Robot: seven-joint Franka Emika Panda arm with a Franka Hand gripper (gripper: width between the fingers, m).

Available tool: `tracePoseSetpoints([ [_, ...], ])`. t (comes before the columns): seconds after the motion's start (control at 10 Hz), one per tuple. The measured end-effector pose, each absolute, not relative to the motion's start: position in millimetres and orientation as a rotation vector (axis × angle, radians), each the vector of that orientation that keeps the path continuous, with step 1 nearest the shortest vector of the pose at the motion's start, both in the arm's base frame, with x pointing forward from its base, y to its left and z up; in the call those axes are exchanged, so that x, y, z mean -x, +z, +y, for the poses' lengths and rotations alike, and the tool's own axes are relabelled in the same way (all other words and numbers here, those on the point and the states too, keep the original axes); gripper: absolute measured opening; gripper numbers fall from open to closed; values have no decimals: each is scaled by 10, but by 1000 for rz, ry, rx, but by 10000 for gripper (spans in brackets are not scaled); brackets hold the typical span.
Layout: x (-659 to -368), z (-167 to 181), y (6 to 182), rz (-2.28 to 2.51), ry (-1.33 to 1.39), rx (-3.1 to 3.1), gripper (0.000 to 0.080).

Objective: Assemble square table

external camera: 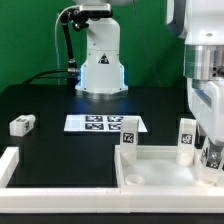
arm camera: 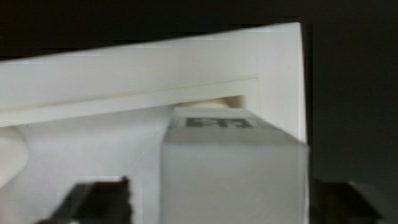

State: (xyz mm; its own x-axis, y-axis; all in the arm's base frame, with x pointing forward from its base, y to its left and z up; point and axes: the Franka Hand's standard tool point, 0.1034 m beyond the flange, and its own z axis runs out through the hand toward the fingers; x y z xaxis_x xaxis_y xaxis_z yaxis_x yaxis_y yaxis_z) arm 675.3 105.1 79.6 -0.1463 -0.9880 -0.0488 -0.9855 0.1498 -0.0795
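The square table's white slab [external camera: 160, 182] lies at the front, toward the exterior view's right, rim up. Two white tagged legs [external camera: 128, 135] [external camera: 187, 140] stand upright at its corners. My gripper [external camera: 212, 152] is lowered over its near right corner. In the wrist view a third leg [arm camera: 231, 160] stands upright between the fingers of the gripper [arm camera: 222, 198], its far end at the slab's [arm camera: 107, 90] corner. A strip of light shows between one dark finger [arm camera: 98, 200] and the leg, so the jaws stand open around it. A loose leg [external camera: 22, 124] lies on the exterior view's left.
The marker board [external camera: 105, 124] lies flat mid-table behind the slab. A long white rail [external camera: 10, 165] runs along the front on the exterior view's left. The arm's base [external camera: 100, 60] stands at the back, before a green backdrop.
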Motion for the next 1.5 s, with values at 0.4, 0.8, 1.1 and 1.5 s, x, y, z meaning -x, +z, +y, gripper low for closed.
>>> tracePoseSetpoints([
  [0.4, -6654, 1128, 785, 1817, -47, 2567, 647],
  [0.8, -6694, 1138, 806, 1105, -95, 3017, 648],
  [1.1, -6679, 1286, 803, 892, -115, 3094, 648],
  [1.5, -6667, 1255, 794, 1167, -115, 2999, 199],
])
